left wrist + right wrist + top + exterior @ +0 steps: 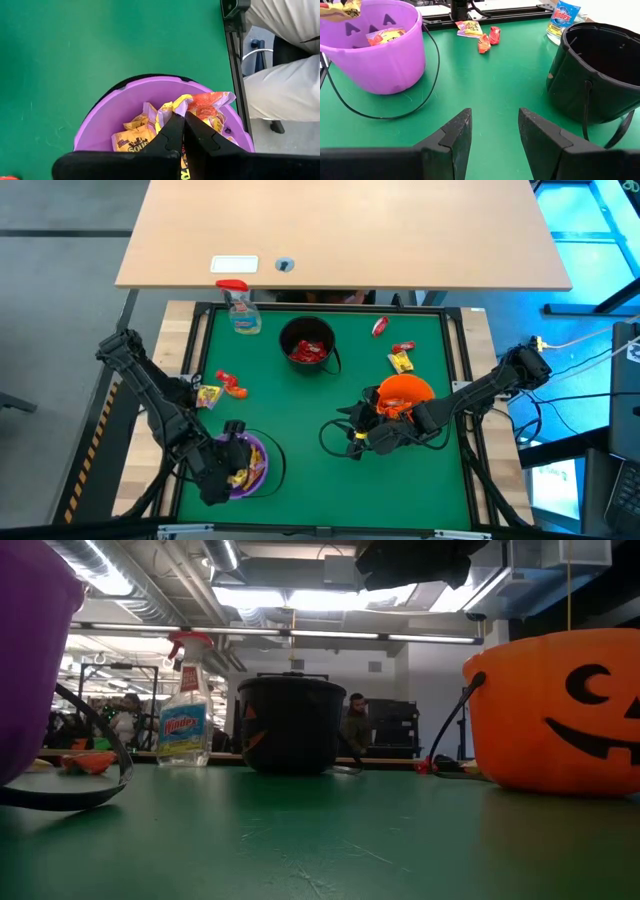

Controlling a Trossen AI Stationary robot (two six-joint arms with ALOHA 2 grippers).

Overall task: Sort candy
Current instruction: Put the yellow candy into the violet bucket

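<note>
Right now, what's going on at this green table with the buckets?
A two-armed robot is sorting candy into buckets. The left pincer is shut over the purple bucket, pinching a yellow wrapper above the yellow packets already inside. The right pincer is open and empty, high over the mat beside the orange bucket. The black bucket already holds red candy. Loose pieces are still on the mat, on both sides of it.

Two dark, jointed arms are being shown, each ending in blocky black fingers [540, 132]; black cables are being carried along the links.
</note>
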